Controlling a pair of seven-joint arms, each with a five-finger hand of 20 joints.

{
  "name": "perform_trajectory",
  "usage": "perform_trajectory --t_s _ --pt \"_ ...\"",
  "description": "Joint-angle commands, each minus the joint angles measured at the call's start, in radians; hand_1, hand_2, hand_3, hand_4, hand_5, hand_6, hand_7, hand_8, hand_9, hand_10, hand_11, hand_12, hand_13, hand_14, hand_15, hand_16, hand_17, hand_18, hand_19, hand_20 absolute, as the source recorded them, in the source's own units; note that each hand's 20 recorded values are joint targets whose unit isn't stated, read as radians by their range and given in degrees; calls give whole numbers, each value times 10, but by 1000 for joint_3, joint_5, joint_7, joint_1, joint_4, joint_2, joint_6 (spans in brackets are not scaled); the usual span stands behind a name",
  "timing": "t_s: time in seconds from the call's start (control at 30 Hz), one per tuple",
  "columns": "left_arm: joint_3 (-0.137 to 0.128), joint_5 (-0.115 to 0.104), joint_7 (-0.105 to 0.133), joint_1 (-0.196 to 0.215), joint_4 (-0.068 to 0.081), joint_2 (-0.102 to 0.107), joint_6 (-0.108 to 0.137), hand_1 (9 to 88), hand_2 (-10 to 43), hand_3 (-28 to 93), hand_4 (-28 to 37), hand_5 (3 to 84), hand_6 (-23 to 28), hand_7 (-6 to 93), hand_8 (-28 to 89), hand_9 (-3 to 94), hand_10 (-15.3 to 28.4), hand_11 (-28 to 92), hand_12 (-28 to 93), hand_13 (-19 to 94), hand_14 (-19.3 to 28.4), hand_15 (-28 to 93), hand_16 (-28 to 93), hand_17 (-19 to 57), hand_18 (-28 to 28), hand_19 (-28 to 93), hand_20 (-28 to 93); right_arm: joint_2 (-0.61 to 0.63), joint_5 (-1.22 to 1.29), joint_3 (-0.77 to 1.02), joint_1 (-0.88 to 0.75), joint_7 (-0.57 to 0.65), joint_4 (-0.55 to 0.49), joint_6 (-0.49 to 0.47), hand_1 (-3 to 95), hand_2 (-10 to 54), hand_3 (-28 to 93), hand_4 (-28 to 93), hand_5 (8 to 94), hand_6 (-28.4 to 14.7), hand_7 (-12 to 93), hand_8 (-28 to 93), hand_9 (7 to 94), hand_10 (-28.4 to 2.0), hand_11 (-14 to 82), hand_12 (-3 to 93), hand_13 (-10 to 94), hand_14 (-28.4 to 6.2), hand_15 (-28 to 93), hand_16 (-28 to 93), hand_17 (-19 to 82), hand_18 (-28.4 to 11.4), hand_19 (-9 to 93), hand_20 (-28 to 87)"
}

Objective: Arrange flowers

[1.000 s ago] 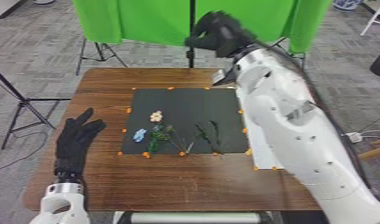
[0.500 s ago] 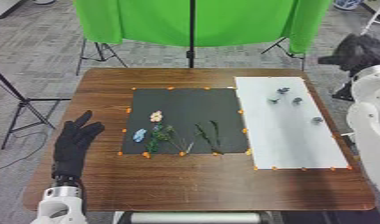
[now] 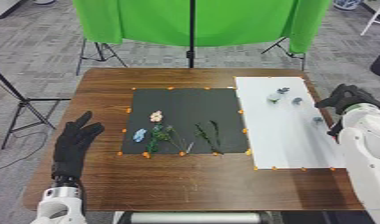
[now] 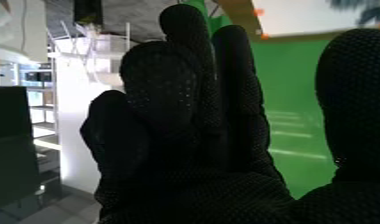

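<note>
In the head view, my left hand (image 3: 73,145) is held above the table's left side, open, beside the black mat (image 3: 191,112). My right hand (image 3: 348,96) is at the right edge of the white sheet (image 3: 297,142), with nothing held. In the right wrist view, the right hand (image 4: 204,125) has its fingers extended and its thumb apart. A pinkish flower (image 3: 156,116), a blue flower (image 3: 139,134) and green stems (image 3: 154,142) lie on the black mat's left half; dark green stems (image 3: 215,135) lie farther right. Small grey-blue flowers (image 3: 283,90) and a pale green one (image 3: 273,98) are on the white sheet.
Orange markers line the edges of the mat and sheet on the brown table (image 3: 186,185). Behind the table stand a green backdrop (image 3: 138,22) and a black pole (image 3: 192,40). A tripod (image 3: 22,102) is at the left.
My right arm has swung from over the table's far side out to the right, then come lower toward the white sheet's right edge, uncovering the sheet. The left hand has stayed almost still.
</note>
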Motion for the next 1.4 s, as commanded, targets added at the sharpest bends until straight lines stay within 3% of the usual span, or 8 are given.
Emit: perform_trajectory --t_s 0.03,0.4,0.47,0.5,0.67,0.9,1.13,1.4 --pt "-2 5 -11 21 -3 -11 -1 160 35 640 -283 430 38 90 -41 469 139 210 170 380 164 206 68 56 141 100 259 -23 -21 1 -52 -2 18 9 325 -83 593 -130 641 29 144 -79 767 -141 203 225 852 -57 568 318 571 -135 932 509" --pt "3 6 -12 18 0 -17 -2 168 32 645 -283 429 37 89 -40 469 139 210 169 381 164 206 68 55 142 101 258 -52 -34 -28 -92 -38 39 116 377 -94 614 -140 639 29 156 -81 773 -126 206 216 863 -45 561 318 578 -128 932 508" --pt "2 5 -13 15 2 -18 -4 170 32 644 -283 430 37 90 -40 469 139 210 170 380 164 206 68 55 142 101 258 -53 -33 -33 -112 -45 45 181 432 -95 603 -156 651 27 170 -14 782 -116 213 216 868 -40 562 317 583 -124 932 512" --pt "1 6 -14 17 2 -17 -5 170 31 646 -283 430 37 90 -40 469 138 210 170 380 164 207 68 55 142 101 258 -57 -31 -31 -119 -40 38 162 460 -95 586 -155 658 25 174 22 789 -111 210 228 871 -37 564 318 586 -122 932 516" --pt "1 7 -14 20 0 -22 0 177 28 647 -283 430 37 90 -41 469 137 212 170 380 164 207 68 55 141 101 258 -55 -18 -51 -140 -37 50 252 637 -95 454 -129 732 9 210 110 875 -79 83 378 893 -19 565 324 605 -105 932 527" --pt "-2 6 -13 22 -3 -16 6 179 26 649 -283 430 37 91 -41 468 138 211 169 380 162 207 68 55 141 101 258 -16 43 -74 -54 -20 -40 353 697 -95 448 -137 788 0 220 123 909 -74 87 400 914 -12 555 332 623 -97 932 523" --pt "-4 6 -12 19 -1 -16 2 182 26 647 -283 430 36 91 -41 469 138 210 169 380 163 207 68 55 141 100 258 26 160 -277 140 -69 -184 332 699 -95 447 -125 796 -3 212 134 914 -79 87 406 916 -8 555 342 626 -91 932 523" --pt "1 5 -11 15 -1 -18 10 182 28 643 -283 430 37 90 -42 469 138 211 169 381 163 206 68 55 141 101 259 -108 212 -690 399 -236 -142 219 696 -95 447 -123 797 -2 210 137 916 -78 86 409 916 -7 557 347 631 -88 932 528"
